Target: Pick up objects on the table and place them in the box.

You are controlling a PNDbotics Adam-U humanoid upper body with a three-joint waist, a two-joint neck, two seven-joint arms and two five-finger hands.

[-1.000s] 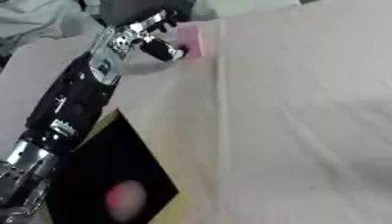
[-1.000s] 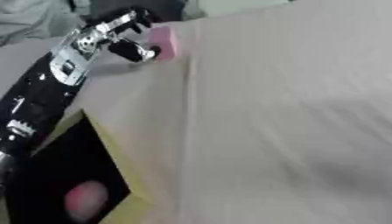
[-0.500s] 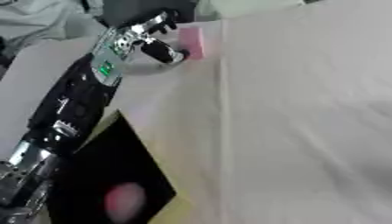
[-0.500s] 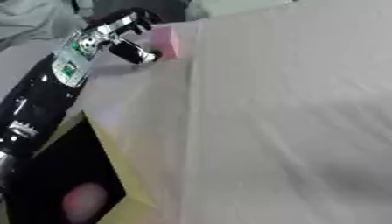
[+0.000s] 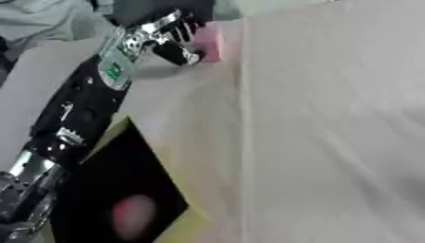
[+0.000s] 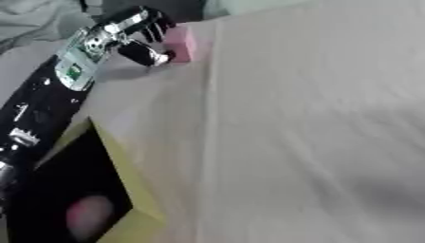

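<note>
A small pink block (image 6: 182, 44) stands on the pale cloth-covered table at the far left. My left hand (image 6: 141, 38) is at its left side, fingers and thumb curled toward it; whether they clasp the block or only touch it is blurred. The left arm (image 5: 83, 109) stretches from the lower left up to it. The box (image 5: 124, 190) sits at the lower left, dark inside with a yellowish rim, and a pink rounded object (image 5: 133, 216) lies in it. My right hand shows in no view.
The table cloth (image 5: 332, 133) spreads wide to the right of a fold line. Grey fabric (image 5: 41, 21) lies beyond the table's far left edge.
The left hand has stayed beside the pink block, its fingers curling toward it. The picture has shifted a little; the block has not visibly moved.
</note>
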